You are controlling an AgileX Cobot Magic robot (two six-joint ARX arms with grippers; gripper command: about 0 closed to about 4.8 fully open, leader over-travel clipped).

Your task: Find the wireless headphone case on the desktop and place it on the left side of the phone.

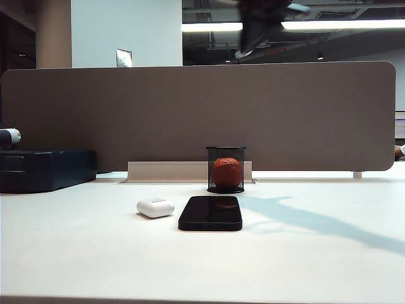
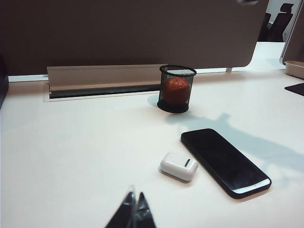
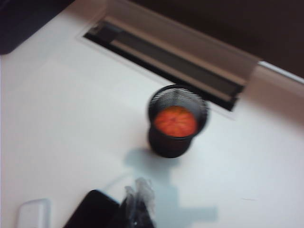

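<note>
The white headphone case [image 1: 155,207] is sitting mid-frame, just off the phone's [image 1: 211,213] left edge, w/ the closed, empty right gripper [image 3: 138,202] hanging high above, and the closed left gripper [image 2: 134,211] hanging nearer.

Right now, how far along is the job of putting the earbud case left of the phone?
It looks done: the wireless headphone case lies on the desktop just left of the phone. Nothing is in hand: the right gripper is shut and empty above the table, and the left gripper is shut, off the case. Nothing visibly remains.
</note>
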